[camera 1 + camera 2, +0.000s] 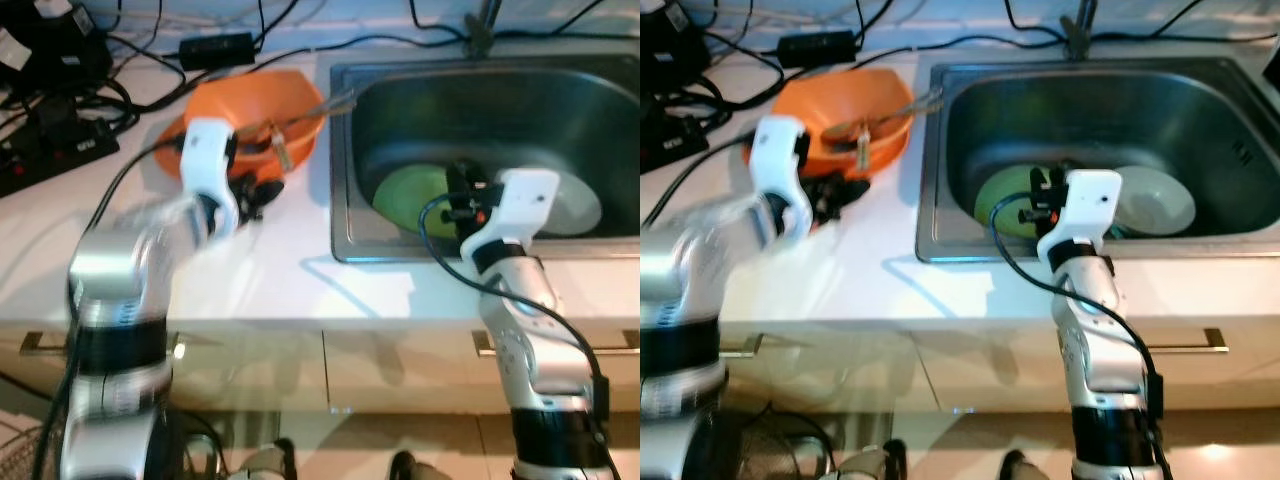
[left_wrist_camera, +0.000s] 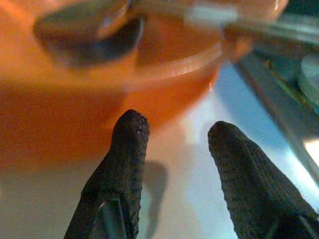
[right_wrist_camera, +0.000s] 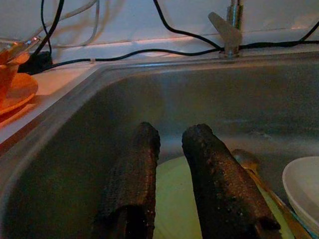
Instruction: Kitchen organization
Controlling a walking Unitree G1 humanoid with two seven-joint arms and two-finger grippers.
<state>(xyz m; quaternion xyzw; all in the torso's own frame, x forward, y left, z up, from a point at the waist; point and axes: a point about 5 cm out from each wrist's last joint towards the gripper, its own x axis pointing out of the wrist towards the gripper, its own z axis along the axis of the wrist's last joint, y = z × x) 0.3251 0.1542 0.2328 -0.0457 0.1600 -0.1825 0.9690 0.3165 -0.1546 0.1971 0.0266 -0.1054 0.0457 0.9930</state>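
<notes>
Dishes wait in two places. Just ahead of the left claw (image 2: 174, 149), whose fingers stand moderately apart and hold nothing, the orange bowl (image 1: 262, 110) sits on the white surface (image 1: 270, 260) with a spoon (image 2: 84, 30) inside. The right claw (image 3: 172, 169), narrow and empty, hangs in the sink (image 3: 124, 109) above the green plate (image 1: 410, 195), beside a white plate (image 1: 1155, 200). I judge the reaching step; next, one claw must close on a rim.

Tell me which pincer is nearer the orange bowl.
Left. The left pincer is open just in front of the orange bowl on the counter; the right pincer is over the green plate inside the sink.
</notes>
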